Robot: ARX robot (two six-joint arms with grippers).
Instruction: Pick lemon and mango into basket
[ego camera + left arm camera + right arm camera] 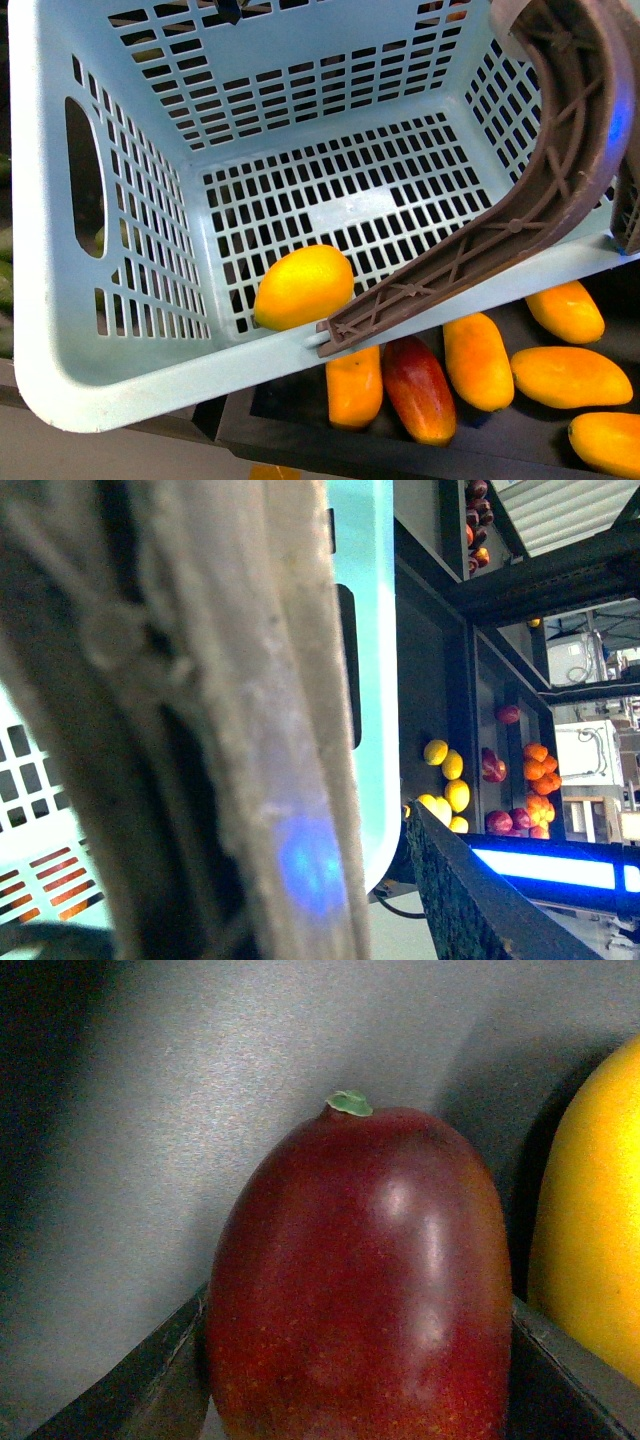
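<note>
Straddling the mango (360, 1260), the right claw (358, 1310) has its fingers (120, 1390) apart. One dark tip shows at each lower corner of the right wrist view, close against the glossy red skin. In the front view another red mango lies at lower centre on a dark tray (270, 410), among orange-yellow mangoes (478, 360). The lemon (303, 286) rests on the floor of the basket (130, 380), against its near wall, just left of centre. The left claw (360, 880) sits right beside the blurred brown handle (585, 130) — whether it is clamped cannot be told.
</note>
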